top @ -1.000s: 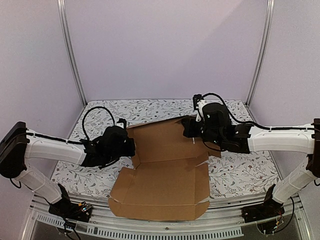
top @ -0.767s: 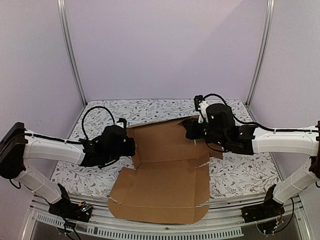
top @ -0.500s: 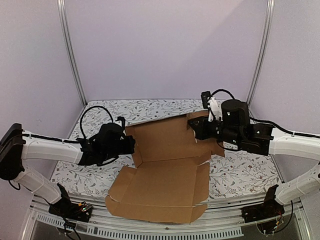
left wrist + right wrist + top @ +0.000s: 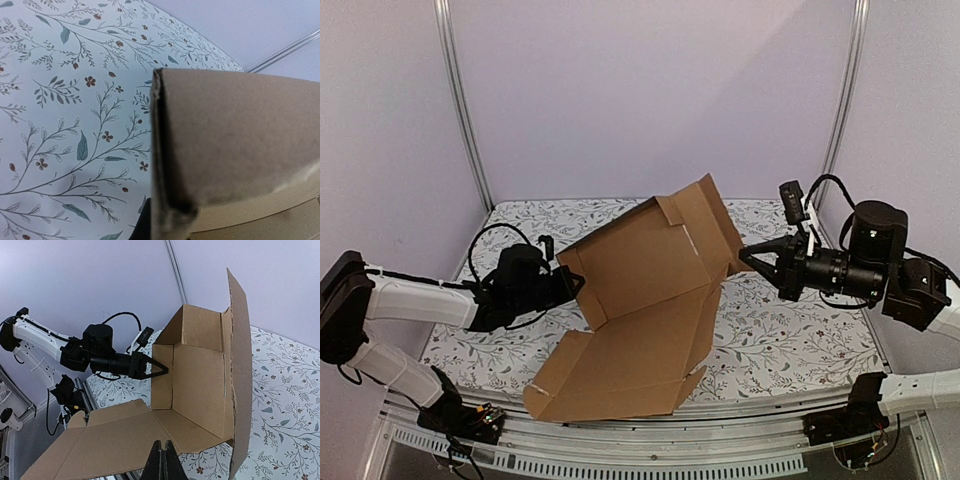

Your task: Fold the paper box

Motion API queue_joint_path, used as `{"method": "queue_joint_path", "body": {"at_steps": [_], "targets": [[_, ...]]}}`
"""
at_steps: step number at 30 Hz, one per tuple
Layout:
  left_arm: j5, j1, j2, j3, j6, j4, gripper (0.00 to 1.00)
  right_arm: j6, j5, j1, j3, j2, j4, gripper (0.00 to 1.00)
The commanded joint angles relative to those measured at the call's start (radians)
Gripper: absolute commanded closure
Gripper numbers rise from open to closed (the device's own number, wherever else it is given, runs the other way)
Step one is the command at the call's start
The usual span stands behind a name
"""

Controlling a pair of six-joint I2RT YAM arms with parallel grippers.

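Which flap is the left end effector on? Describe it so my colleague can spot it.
On the floral table, the brown paper box sits half folded, its far half tilted up. The flap is the narrow side wall on that raised half's left edge, where the left end effector is closed on its outer edge. Unlike the near half's flaps, which lie low, it stands upright.

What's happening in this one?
Two robot arms are partway through folding the paper box, a brown cardboard blank. Its far half stands tilted up with side flaps folded in; the near half slants, its right side raised off the table. The left gripper, shut, has its tip at the left flap. The right gripper, shut and empty, points at the right side.
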Motion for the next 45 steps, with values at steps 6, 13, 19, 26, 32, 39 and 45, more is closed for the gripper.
{"method": "queue_joint_path", "body": {"at_steps": [6, 13, 19, 26, 32, 39, 45], "targets": [[0.125, 0.031, -0.039, -0.027, -0.126, 0.142, 1.00, 0.003, -0.075, -0.002, -0.167, -0.116, 0.092, 1.00], [0.161, 0.031, -0.059, -0.032, -0.165, 0.170, 1.00, 0.043, -0.050, 0.007, -0.206, -0.064, 0.281, 1.00], [0.169, 0.031, -0.078, -0.032, -0.171, 0.169, 1.00, 0.057, -0.029, 0.031, -0.184, 0.010, 0.412, 1.00], [0.171, 0.031, -0.103, -0.028, -0.165, 0.153, 1.00, 0.055, 0.007, 0.057, -0.137, 0.080, 0.487, 1.00], [0.171, 0.034, -0.125, -0.029, -0.154, 0.137, 1.00, 0.045, 0.049, 0.065, -0.117, 0.087, 0.510, 1.00], [0.178, 0.034, -0.131, -0.024, -0.141, 0.138, 1.00, 0.054, 0.059, 0.066, -0.102, 0.120, 0.533, 1.00], [0.184, 0.034, -0.126, -0.020, -0.134, 0.139, 1.00, 0.061, 0.052, 0.080, -0.076, 0.166, 0.557, 1.00]]}}
